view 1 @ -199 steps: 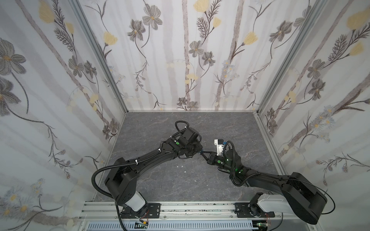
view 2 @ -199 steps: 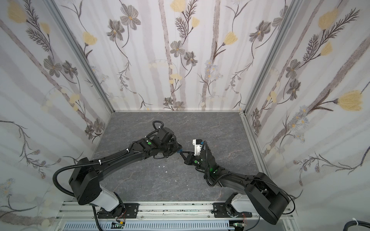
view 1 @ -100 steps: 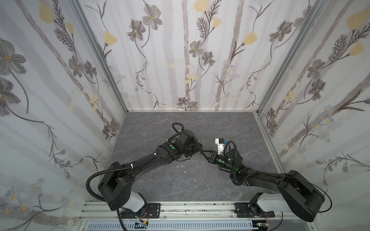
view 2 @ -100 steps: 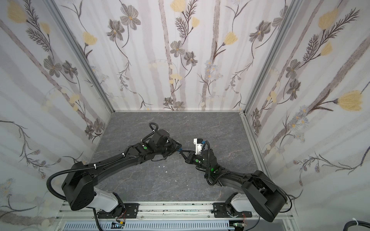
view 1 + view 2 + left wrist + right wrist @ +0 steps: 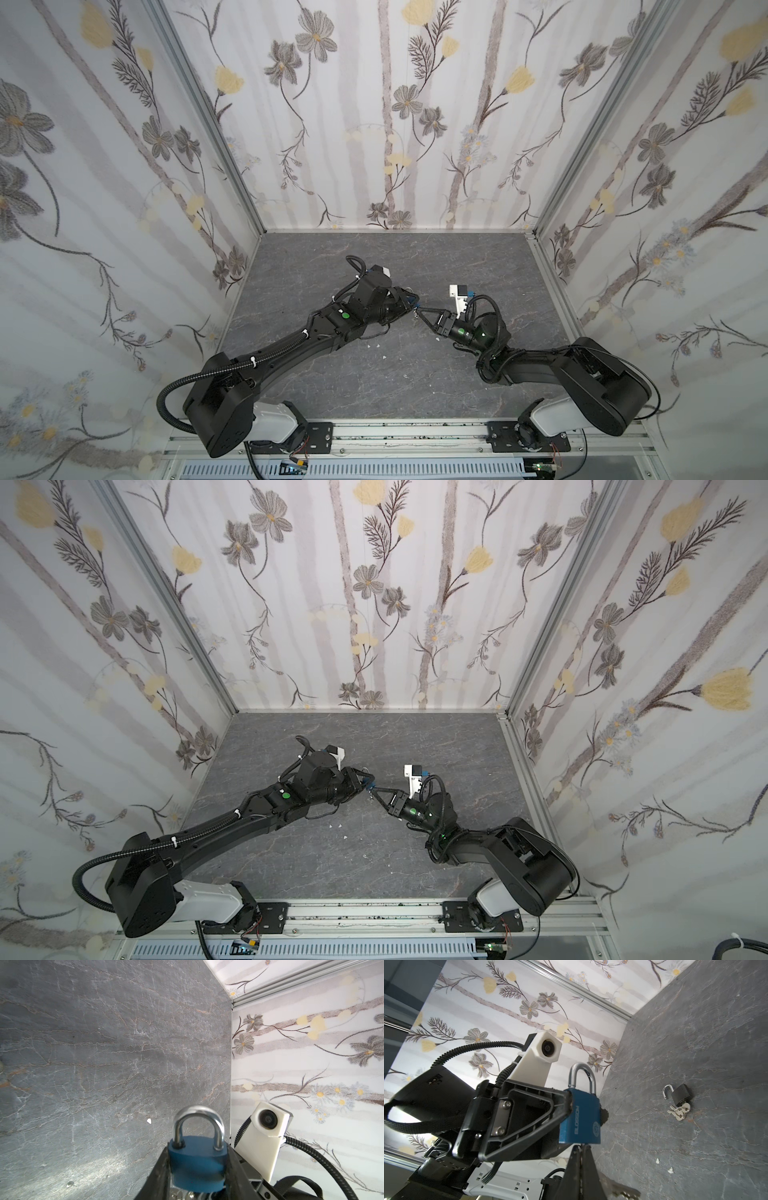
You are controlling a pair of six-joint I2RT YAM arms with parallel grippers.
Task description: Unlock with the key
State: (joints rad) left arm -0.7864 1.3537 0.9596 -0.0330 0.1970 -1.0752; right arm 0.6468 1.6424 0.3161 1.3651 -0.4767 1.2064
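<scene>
Quick headcount: two padlocks, one blue padlock (image 5: 579, 1118) and one black padlock (image 5: 681, 1094) with its shackle swung open. Keys are trickier. There's a little bunch of keys (image 5: 679, 1111) right at the black one, at least two I'd say, plus one more key (image 5: 623, 1190) hanging at the edge of the right wrist view. Two robot arms, left arm (image 5: 291, 349) and right arm (image 5: 540, 365), each with one white wrist camera (image 5: 268, 1124). Also a few tiny white flecks (image 5: 378, 344).
</scene>
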